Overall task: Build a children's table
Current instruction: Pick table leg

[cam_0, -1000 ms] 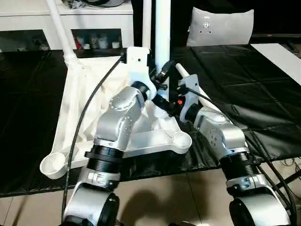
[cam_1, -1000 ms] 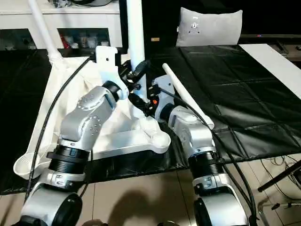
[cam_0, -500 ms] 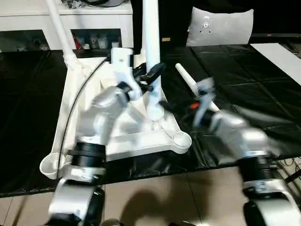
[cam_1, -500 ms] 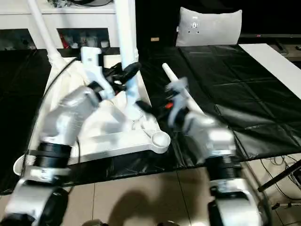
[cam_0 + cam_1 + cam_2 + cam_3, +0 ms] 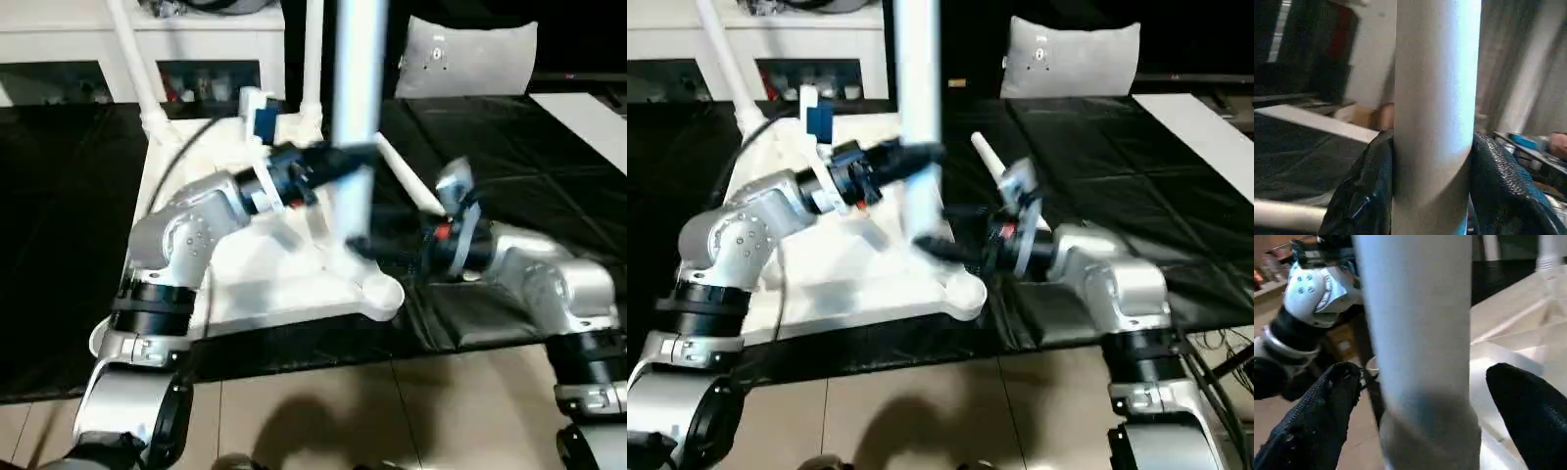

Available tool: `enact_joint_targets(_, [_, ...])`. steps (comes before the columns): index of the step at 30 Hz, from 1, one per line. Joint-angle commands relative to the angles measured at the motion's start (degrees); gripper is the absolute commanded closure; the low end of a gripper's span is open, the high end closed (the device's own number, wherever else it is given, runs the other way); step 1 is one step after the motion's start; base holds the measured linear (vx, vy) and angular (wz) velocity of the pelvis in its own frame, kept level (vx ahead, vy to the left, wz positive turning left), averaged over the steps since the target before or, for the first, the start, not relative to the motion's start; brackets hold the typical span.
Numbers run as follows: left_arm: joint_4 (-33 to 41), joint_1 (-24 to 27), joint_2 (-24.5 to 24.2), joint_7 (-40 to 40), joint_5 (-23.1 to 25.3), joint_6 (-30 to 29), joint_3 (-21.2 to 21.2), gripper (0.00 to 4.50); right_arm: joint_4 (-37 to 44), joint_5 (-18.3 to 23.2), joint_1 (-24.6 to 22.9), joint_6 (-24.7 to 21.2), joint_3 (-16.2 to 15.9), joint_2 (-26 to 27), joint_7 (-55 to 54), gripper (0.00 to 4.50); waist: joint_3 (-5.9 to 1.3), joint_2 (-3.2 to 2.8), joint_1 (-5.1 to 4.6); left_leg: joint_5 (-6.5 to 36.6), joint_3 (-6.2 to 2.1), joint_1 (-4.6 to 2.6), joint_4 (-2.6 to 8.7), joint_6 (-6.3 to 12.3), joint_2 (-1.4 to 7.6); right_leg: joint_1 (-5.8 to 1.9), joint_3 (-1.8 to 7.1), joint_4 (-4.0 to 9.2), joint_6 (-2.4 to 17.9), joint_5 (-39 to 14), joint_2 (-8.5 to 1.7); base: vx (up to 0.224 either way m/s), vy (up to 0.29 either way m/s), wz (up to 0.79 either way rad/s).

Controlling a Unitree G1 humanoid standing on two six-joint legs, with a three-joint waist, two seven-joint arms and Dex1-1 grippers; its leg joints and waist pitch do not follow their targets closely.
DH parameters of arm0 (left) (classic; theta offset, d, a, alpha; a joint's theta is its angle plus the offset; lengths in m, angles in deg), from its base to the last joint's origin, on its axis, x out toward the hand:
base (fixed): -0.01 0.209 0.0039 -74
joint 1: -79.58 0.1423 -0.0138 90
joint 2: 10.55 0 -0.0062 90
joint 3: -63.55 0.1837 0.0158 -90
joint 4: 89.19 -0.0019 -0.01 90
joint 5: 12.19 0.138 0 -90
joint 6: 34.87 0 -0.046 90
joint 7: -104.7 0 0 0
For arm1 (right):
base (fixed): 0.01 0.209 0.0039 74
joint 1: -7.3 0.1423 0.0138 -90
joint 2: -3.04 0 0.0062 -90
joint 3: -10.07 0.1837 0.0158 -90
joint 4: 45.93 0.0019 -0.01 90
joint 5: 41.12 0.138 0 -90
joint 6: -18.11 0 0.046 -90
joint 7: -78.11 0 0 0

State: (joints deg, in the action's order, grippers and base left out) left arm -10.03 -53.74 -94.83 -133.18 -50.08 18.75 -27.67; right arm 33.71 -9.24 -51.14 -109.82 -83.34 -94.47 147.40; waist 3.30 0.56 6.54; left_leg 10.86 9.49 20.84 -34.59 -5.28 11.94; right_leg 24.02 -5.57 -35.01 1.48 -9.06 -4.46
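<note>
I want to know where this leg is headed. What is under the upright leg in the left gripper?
Under the leg lies the upturned table top, near its corner socket. Blur hides the leg's lower end.

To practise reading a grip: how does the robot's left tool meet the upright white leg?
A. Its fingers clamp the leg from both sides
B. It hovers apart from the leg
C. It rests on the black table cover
A: in the left wrist view the black fingers press both sides of the upright white leg, held by the left tool.
</note>
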Motion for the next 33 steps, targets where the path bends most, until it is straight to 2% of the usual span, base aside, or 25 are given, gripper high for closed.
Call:
enact_joint_targets(1, [1.6, -0.7, -0.3, -2.2, -1.2, -1.1, 1.0, 2.65, 1.4, 0.9, 0.3, -0.9, -1.0, -0.7, 1.2, 0.36, -4.29, 0.75, 0.29, 6.0, 0.32, 0.19, 3.49, 2.9, 0.7, -4.26, 2.65, 4.36, 8.6, -17.0, -3.36, 0.0, 0.0, 0.0])
enact_joint_targets(2, [1.7, -0.7, -0.4, -2.9, -1.2, -1.1, 1.4, 2.65, 1.3, 0.9, 0.3, -1.2, -1.3, -0.6, 1.4, 0.36, -4.3, 0.56, 0.3, 6.0, 0.29, 0.16, 3.5, 2.84, 0.74, -4.2, 2.65, 4.3, 8.6, -17.0, -3.38, 0.0, 0.0, 0.0])
enact_joint_targets(4, [1.7, -0.8, -0.5, -3.3, -1.0, -1.1, 1.6, 2.65, 1.2, 0.8, 0.1, -0.9, -1.7, -0.6, 1.9, 0.48, -4.29, 0.61, 0.26, 6.2, 0.32, 0.17, 3.49, 2.76, 0.66, -4.18, 2.63, 4.51, 8.1, -17.7, -3.33, 0.0, 0.0, 0.0])
enact_joint_targets(5, [1.6, -0.8, -0.5, -3.3, -1.0, -1.0, 1.6, 2.65, 1.2, 0.7, 0.0, -0.7, -1.8, -0.5, 2.1, 0.73, -4.31, 0.64, 0.25, 6.2, 0.32, 0.18, 3.48, 2.72, 0.65, -4.2, 2.64, 4.52, 8.0, -17.8, -3.32, 0.0, 0.0, 0.0])
enact_joint_targets(6, [1.2, -1.0, -0.6, -2.5, 0.1, -0.2, 1.9, 2.65, 1.0, 0.4, 0.0, -0.2, -1.7, -0.4, 1.6, 0.73, -4.34, 0.4, 0.28, 6.1, 0.27, 0.15, 3.49, 2.48, 0.69, -4.16, 2.63, 4.5, 7.8, -17.7, -3.32, 0.0, 0.0, 0.0])
enact_joint_targets(7, [1.1, -1.0, -0.7, -2.4, 0.3, 0.0, 1.9, 2.65, 0.9, 0.3, 0.0, -0.1, -1.7, -0.4, 1.5, 0.8, -4.34, 0.4, 0.28, 6.1, 0.27, 0.15, 3.49, 2.48, 0.69, -4.16, 2.63, 4.5, 7.8, -17.7, -3.32, 0.0, 0.0, 0.0])
enact_joint_targets(8, [0.5, -1.3, -0.7, -0.8, 1.5, 0.6, 2.1, 2.65, 0.8, -0.1, 0.0, 0.4, -1.5, -0.2, 0.9, 0.8, -4.4, 0.49, 0.23, 6.0, 0.24, 0.14, 3.5, 2.42, 0.71, -4.21, 2.63, 4.44, 7.9, -17.1, -3.27, 0.0, 0.0, 0.0])
enact_joint_targets(9, [-1.2, -2.2, -0.7, 3.9, 4.9, 1.5, 2.5, 2.65, 0.5, -1.0, 0.3, 1.7, -1.0, 0.0, -0.2, 0.8, -4.39, 0.41, 0.2, 6.2, 0.18, 0.12, 3.51, 2.25, 0.76, -4.14, 2.6, 4.46, 7.7, -16.9, -3.22, 0.0, 0.0, 0.0])
enact_joint_targets(10, [-1.9, -2.6, -0.7, 5.9, 6.3, 1.8, 2.7, 2.65, 0.4, -1.3, 0.4, 2.3, -0.8, 0.0, -0.5, 0.8, -4.36, 0.48, 0.08, 6.7, 0.22, 0.11, 3.45, 2.05, 0.66, -4.15, 2.55, 4.55, 6.9, -17.3, -3.09, 0.0, 0.0, 0.0])
enact_joint_targets(11, [-2.6, -2.9, -0.6, 7.5, 7.4, 2.1, 2.6, 2.65, 0.3, -1.5, 0.5, 2.6, -0.7, 0.0, -0.9, 0.82, -4.44, 0.34, 0.23, 6.3, 0.23, 0.04, 3.45, 1.9, 0.54, -4.21, 2.54, 4.58, 6.5, -18.0, -3.2, 0.0, 0.0, 0.0])
enact_joint_targets(14, [-4.2, -3.5, 0.2, 12.2, 8.5, 1.8, 1.3, 2.66, -0.6, -0.8, 1.1, 1.2, 0.5, -0.2, -1.9, 0.82, -4.47, 0.48, 0.21, 5.6, 0.27, 0.14, 3.38, 2.01, 0.52, -4.23, 2.56, 4.53, 7.1, -17.0, -3.1, 0.0, 0.0, 0.0])
enact_joint_targets(15, [-4.5, -3.5, 0.6, 13.9, 8.5, 1.5, 0.6, 2.66, -1.4, -0.8, 1.6, 0.8, 1.0, -0.1, -2.9, 0.54, -4.55, 0.6, 0.37, 5.2, 0.26, 0.32, 3.3, 2.25, 0.47, -4.42, 2.55, 4.37, 7.5, -16.0, -3.18, 0.0, 0.0, 0.0])
enact_joint_targets(17, [-4.2, -3.1, 0.9, 15.2, 8.5, 1.2, 0.2, 2.66, -2.5, -1.2, 2.1, 0.8, 1.5, 0.0, -4.1, 0.47, -4.59, 0.59, 0.38, 5.0, 0.27, 0.3, 3.26, 2.46, 0.42, -4.39, 2.5, 4.37, 7.7, -15.6, -3.13, 0.0, 0.0, 0.0])
enact_joint_targets(18, [-3.8, -2.9, 1.1, 16.5, 8.8, 0.8, 0.0, 2.66, -3.7, -1.9, 2.7, 0.7, 1.8, 0.2, -5.7, 0.43, -4.55, 0.87, 0.14, 4.9, 0.25, 0.41, 3.31, 2.55, 0.47, -4.42, 2.43, 4.37, 7.6, -15.3, -3.04, 0.0, 0.0, 0.0])
enact_joint_targets(20, [-3.7, -2.8, 1.1, 16.8, 8.9, 0.7, 0.0, 2.66, -4.0, -2.0, 2.8, 0.7, 1.8, 0.3, -6.1, 0.34, -4.52, 0.73, 0.08, 5.2, 0.24, 0.32, 3.29, 2.42, 0.41, -4.39, 2.38, 4.41, 7.4, -16.0, -3.06, 0.0, 0.0, 0.0])
enact_joint_targets(21, [-3.3, -2.6, 1.4, 18.4, 9.4, 0.4, 0.0, 2.66, -5.3, -2.4, 3.4, 0.5, 2.0, 0.6, -7.4, 0.07, -4.53, 0.94, 0.02, 5.1, 0.29, 0.26, 3.29, 2.54, 0.43, -4.31, 2.41, 4.54, 6.9, -16.9, -3.09, 0.0, 0.0, 0.0])
enact_joint_targets(22, [-3.3, -2.5, 1.5, 18.6, 9.5, 0.4, 0.0, 2.66, -5.4, -2.5, 3.5, 0.5, 2.0, 0.6, -7.5, 0.03, -4.55, 0.82, 0.03, 4.9, 0.26, 0.25, 3.26, 2.44, 0.44, -4.29, 2.42, 4.43, 7.0, -16.9, -3.13, 0.0, 0.0, 0.0])
enact_joint_targets(24, [-3.0, -2.4, 1.7, 19.6, 10.0, 0.6, 0.2, 2.66, -6.1, -2.5, 4.0, 0.2, 2.0, 0.8, -8.2, 0.03, -4.51, 0.7, 0.15, 5.1, 0.31, 0.14, 3.27, 2.56, 0.51, -4.14, 2.45, 4.51, 7.3, -17.1, -3.15, 0.0, 0.0, 0.0])
enact_joint_targets(27, [-2.8, -2.3, 1.9, 20.0, 10.0, 0.7, 0.5, 2.66, -7.2, -2.9, 4.6, -0.4, 1.9, 1.0, -9.3, 0.03, -4.61, 0.81, 0.36, 4.3, 0.31, 0.2, 3.25, 2.82, 0.56, -4.17, 2.51, 4.27, 7.8, -15.4, -3.2, 0.0, 0.0, 0.0])
enact_joint_targets(30, [-2.5, -2.2, 1.9, 19.9, 9.8, 0.8, 0.8, 2.66, -8.6, -4.2, 5.2, 0.6, 1.7, 1.2, -10.5, 0.03, -4.55, 0.78, 0.34, 4.5, 0.3, 0.19, 3.3, 2.5, 0.58, -4.14, 2.49, 4.24, 8.3, -15.2, -3.24, 0.0, 0.0, 0.0])
enact_joint_targets(33, [-2.3, -2.2, 1.8, 19.8, 10.0, 0.8, 1.1, 2.66, -10.0, -5.1, 5.8, 1.7, 1.7, 1.3, -11.4, 0.03, -4.5, 0.84, 0.32, 4.6, 0.33, 0.28, 3.31, 2.42, 0.49, -4.24, 2.54, 4.26, 7.9, -15.6, -3.28, 0.0, 0.0, 0.0])
